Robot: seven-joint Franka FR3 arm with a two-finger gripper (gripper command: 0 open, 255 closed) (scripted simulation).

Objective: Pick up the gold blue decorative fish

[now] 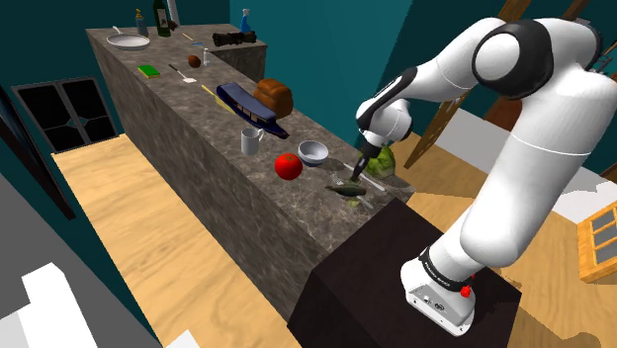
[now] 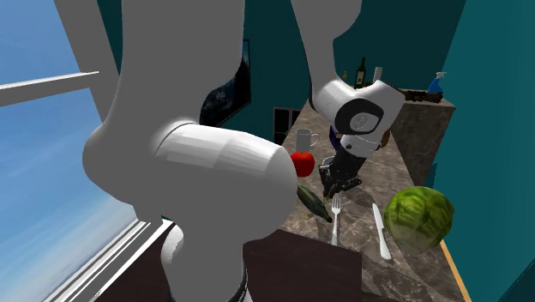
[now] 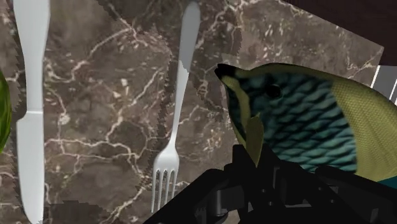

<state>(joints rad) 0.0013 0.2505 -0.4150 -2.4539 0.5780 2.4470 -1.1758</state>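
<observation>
The decorative fish (image 3: 305, 118) has teal scales with a yellow-gold rim and fins, and it lies flat on the brown marble counter (image 3: 114, 127). In the wrist view it sits right in front of my black gripper (image 3: 254, 188), slightly to one side, with one gold fin running down to the gripper's dark edge. From the shoulder view the gripper (image 1: 358, 170) hangs just over the fish (image 1: 351, 189) near the counter's close end. The second exterior view shows the gripper (image 2: 339, 178) low over the counter beside the dark green fish (image 2: 313, 204).
A fork (image 3: 172, 108) and a knife (image 3: 30, 108) lie next to the fish. A green cabbage (image 2: 418, 219) sits past the knife. A red apple (image 1: 288, 166), bowl (image 1: 313, 151), mug (image 1: 250, 140) and bread loaf (image 1: 273, 95) stand further along the counter.
</observation>
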